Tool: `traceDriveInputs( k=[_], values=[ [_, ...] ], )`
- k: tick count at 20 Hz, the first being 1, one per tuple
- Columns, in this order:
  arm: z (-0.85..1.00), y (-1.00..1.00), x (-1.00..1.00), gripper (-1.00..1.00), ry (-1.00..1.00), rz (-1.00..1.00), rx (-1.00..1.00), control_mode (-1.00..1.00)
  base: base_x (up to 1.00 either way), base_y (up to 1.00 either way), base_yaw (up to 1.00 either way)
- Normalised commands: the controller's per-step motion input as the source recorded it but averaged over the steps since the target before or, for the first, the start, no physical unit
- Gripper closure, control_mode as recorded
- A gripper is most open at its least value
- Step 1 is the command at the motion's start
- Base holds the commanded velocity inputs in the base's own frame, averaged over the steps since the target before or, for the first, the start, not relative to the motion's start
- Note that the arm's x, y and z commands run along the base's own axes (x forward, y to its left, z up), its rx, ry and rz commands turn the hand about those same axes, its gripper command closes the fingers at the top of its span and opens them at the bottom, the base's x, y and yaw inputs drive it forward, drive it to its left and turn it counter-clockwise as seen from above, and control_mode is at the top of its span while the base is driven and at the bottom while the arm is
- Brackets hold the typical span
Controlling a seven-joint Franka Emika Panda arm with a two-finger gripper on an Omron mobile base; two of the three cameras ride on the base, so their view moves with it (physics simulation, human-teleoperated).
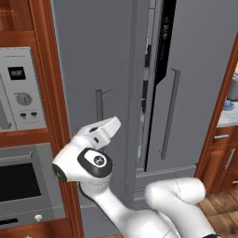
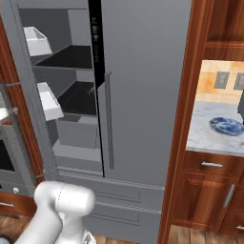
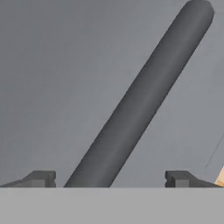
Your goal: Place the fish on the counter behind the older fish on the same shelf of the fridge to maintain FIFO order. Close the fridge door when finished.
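From the left base, the arm's hand reaches the left door handle point(image 1: 99, 105) of the fridge point(image 1: 195, 69), that door ajar; from the right base, black shelves point(image 2: 78, 97) show inside the fridge; the hand camera finds the gripper point(image 3: 109, 179), its 2 fingers spread, straddling the bar, fish unseen.

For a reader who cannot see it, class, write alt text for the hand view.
A thick dark grey bar handle runs diagonally across the matte grey fridge door, seen close up. The tool is open, one dark fingertip on each side of the handle's lower end.
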Motion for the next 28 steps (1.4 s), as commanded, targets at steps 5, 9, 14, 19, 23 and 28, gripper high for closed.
traceDriveInputs(
  k=[5, 9, 14, 19, 23, 28],
  values=[
    [0.13, -1.0, 0.23, -1.0, -0.09, 0.2, 0.16, -1.0, 0.0, 0.0, 0.0],
    [0.16, -0.98, 0.33, -1.0, -0.08, 0.24, 0.16, -1.0, 0.0, 0.0, 0.0],
    [0.15, -0.82, 0.37, -1.0, -0.06, 0.18, 0.14, -1.0, 0.0, 0.0, 0.0],
    [0.24, -0.37, 0.45, -1.0, -0.03, 0.06, 0.09, -1.0, 0.0, 0.0, 0.0],
    [0.31, -0.01, 0.47, -1.0, 0.0, 0.0, 0.02, -1.0, 0.0, 0.0, 0.0],
    [0.22, 0.0, 0.45, -1.0, 0.0, -0.01, 0.0, -1.0, 0.0, 0.0, 0.0]
  ],
)
